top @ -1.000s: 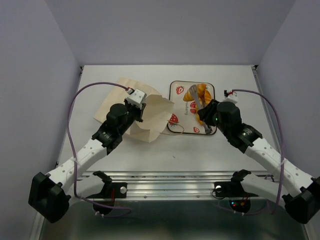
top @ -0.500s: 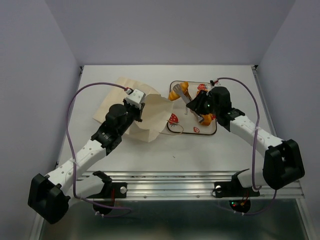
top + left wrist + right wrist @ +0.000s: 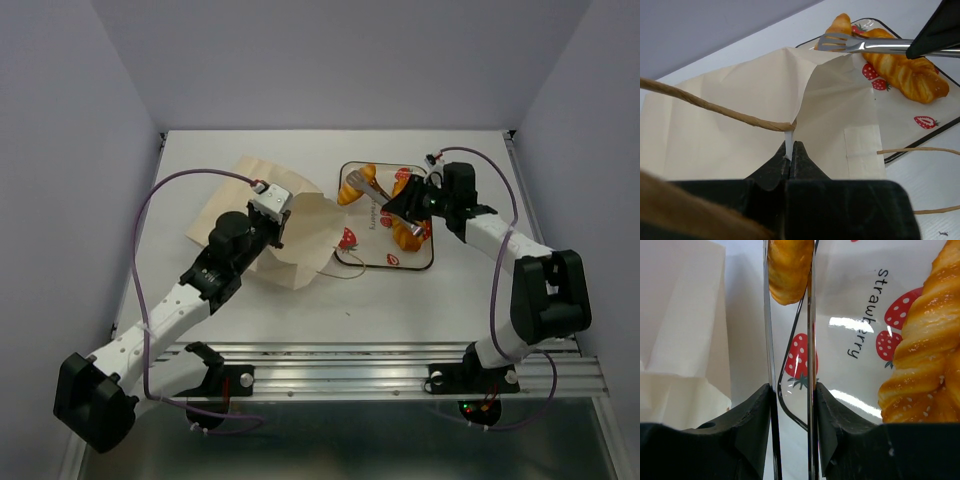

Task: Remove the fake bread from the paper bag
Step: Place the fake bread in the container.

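White table held the paper bag, middle left, its edge pinched by left gripper. Right gripper squeezed tongs on a croissant at the tray's upper left; it looked light, slippery, best held mid-body

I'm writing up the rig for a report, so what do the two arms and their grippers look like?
Both the left arm and the right arm have white links with chunky black joint housings. A thin purple cable loops along each. The left gripper and right gripper have matte black fingers; a small white block sits at the left wrist.
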Available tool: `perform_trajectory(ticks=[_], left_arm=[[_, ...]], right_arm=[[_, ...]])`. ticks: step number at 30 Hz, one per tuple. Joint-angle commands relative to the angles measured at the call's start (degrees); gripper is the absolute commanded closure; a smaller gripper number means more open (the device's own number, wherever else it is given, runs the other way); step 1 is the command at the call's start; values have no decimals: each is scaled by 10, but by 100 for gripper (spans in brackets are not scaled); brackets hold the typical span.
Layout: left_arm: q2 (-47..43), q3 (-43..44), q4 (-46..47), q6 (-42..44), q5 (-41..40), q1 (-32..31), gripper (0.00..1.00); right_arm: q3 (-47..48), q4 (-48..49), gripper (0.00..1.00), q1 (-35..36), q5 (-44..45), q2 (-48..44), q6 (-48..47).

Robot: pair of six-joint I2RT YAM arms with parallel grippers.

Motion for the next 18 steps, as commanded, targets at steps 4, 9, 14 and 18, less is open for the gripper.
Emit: perform_trajectory(ticks=[4,9,14,18], left_arm=[[-42,-17,-1,60,120,3,100],[-42,-15,-26,121,152,2,100],[-28,2,-62,183,162,3,100],[-3,33,-101,222,154,2,100]], right_arm=[[58,22,77,-11,-56,30,-43],[58,21,77,-21,-56,42,-38],[65,21,77,-43,-68,42,-30],[69,22,75,-56,-89,54,-36]])
